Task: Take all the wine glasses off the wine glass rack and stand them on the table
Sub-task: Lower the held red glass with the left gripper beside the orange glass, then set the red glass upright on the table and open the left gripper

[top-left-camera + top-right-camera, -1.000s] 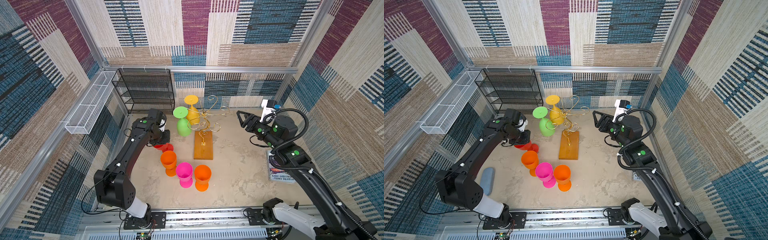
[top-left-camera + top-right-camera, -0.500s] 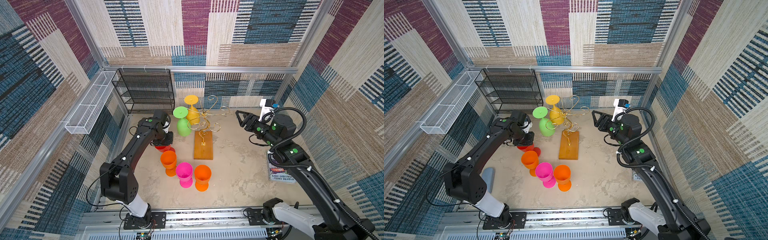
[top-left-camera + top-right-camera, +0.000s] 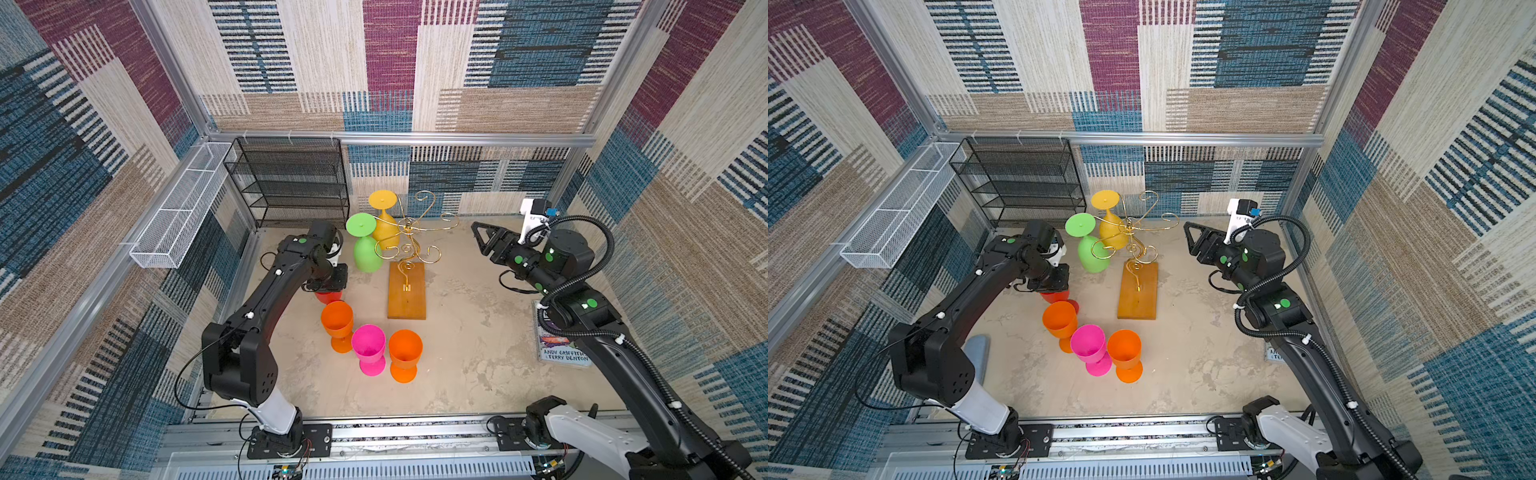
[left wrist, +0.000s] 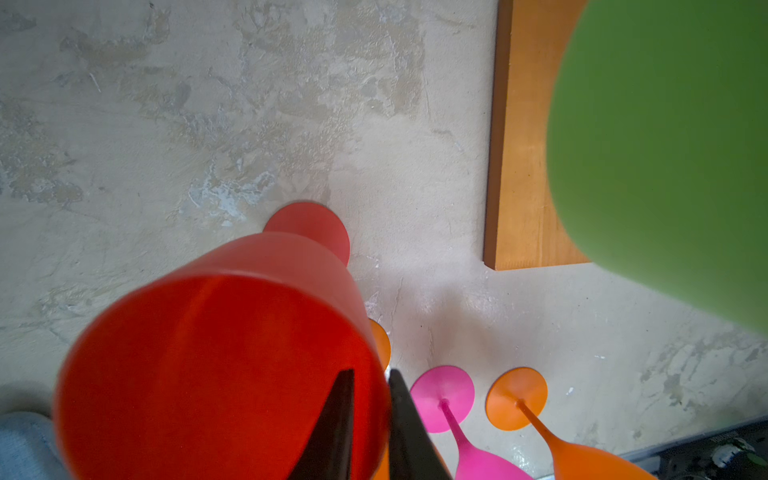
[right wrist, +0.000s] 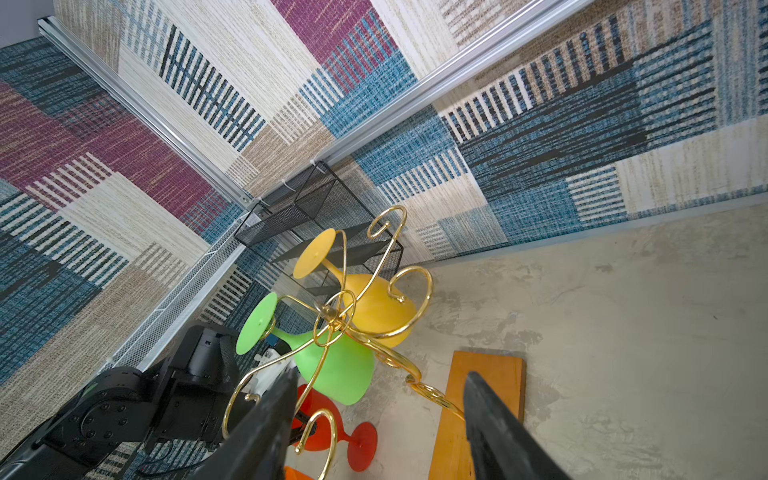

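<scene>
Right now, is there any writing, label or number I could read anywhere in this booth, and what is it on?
"ANDY GRIFFITH", its end unclear: on the cover of the book lying flat, seen in a top view.
"TERRY DENTON": the line just below it, on the same cover.
The book's title above those lines: blurred and partly hidden, so unreadable.
Nothing else can be read in any view.

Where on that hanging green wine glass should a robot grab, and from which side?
Probably grip the green wine glass by its bowl, which hangs free below the wire arms of the wine glass rack. Come from the left in both top views, its wire-free side; the gold stem and yellow wine glass crowd the right.
</scene>
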### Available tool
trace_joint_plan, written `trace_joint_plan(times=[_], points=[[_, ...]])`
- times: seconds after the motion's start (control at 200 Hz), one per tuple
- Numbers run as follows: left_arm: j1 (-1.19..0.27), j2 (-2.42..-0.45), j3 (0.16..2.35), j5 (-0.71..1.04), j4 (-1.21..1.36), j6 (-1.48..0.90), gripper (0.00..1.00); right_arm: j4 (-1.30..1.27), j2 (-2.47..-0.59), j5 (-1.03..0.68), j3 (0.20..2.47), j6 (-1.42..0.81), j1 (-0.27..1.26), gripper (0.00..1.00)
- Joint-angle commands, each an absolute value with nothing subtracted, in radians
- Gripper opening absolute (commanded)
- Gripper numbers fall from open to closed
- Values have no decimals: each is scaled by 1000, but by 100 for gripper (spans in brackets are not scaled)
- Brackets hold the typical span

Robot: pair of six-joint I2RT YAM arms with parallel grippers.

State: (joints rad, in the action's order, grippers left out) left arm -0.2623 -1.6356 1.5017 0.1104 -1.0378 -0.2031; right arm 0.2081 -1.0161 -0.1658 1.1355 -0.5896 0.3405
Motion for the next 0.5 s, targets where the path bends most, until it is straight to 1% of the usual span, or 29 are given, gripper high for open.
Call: trace_joint_plan(times=[0.0, 0.13, 0.356, 0.496], points=[[-262, -1625, 1507, 120, -1052, -180, 24, 196, -1008, -173, 1131, -592, 340, 65], [-262, -1618, 1506, 123, -1054, -181, 28, 196, -1003, -175, 1126, -594, 338, 65], [-262, -1548, 1521, 132, -1077, -183, 38, 200, -996, -170, 1122, -592, 337, 65], [-262, -1453, 1540, 94, -1102, -182, 39, 201, -996, -169, 1120, -591, 336, 65]])
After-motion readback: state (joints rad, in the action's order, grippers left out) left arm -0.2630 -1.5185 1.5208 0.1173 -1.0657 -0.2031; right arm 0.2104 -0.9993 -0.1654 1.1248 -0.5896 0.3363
